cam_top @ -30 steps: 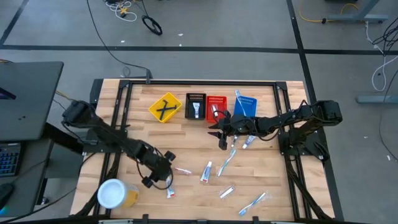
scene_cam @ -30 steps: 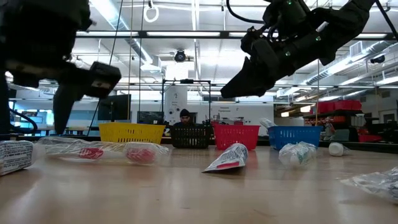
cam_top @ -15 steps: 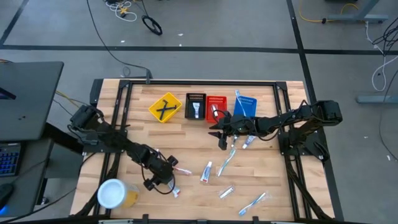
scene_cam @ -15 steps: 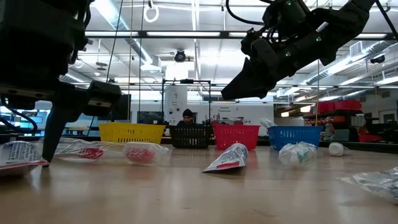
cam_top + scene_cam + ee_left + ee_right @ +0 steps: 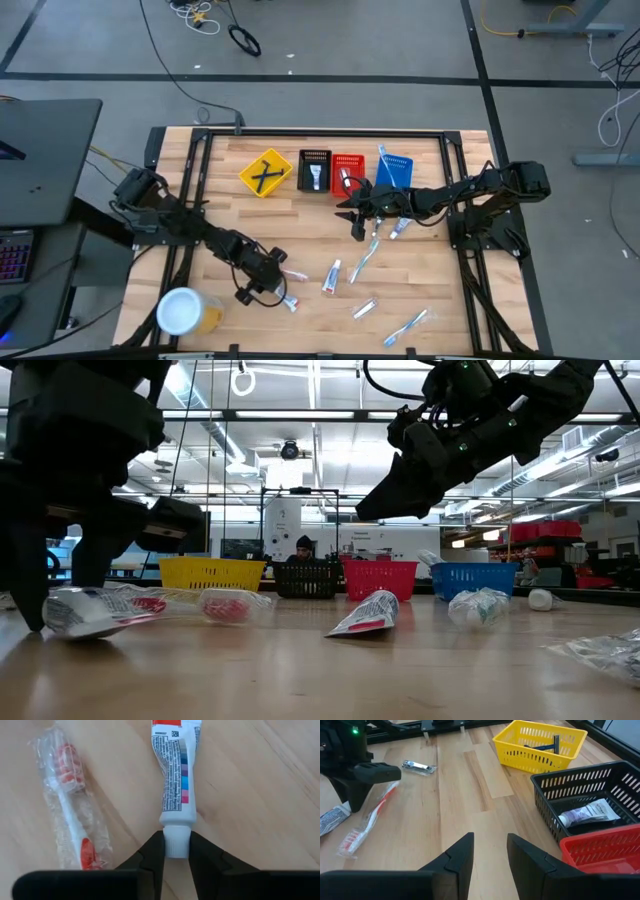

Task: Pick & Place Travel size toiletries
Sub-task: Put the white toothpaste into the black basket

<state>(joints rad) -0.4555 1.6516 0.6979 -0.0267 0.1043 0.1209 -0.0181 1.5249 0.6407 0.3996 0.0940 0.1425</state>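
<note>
A small white toothpaste tube (image 5: 176, 780) lies on the wooden table near its front left, with my left gripper (image 5: 176, 851) shut on its cap. In the high view the tube (image 5: 291, 303) is just right of that gripper (image 5: 262, 291). A wrapped red-and-white toothbrush (image 5: 72, 815) lies flat beside the tube. My right gripper (image 5: 356, 214) hangs open above the table in front of the red basket (image 5: 347, 170), with nothing between its fingers (image 5: 462, 852). My left gripper pinches the tube's white cap (image 5: 176, 845) between its two fingers, one on each side. The fingers slant down from the tube's cap end and point along its length. The tube's body (image 5: 95, 612) rests on the table.
Yellow (image 5: 265, 172), black (image 5: 314, 170), red and blue (image 5: 393, 170) baskets stand in a row at the far edge. A white-lidded jar (image 5: 183, 312) stands at the front left corner. More tubes (image 5: 332, 275), toothbrushes (image 5: 408, 325) and a packet (image 5: 363, 310) lie scattered mid-table.
My left gripper has sunk to the table and edged toward the right, and its fingers have drawn together around the tube's cap. The tube has slid a little toward the table's right. The right arm has kept still.
</note>
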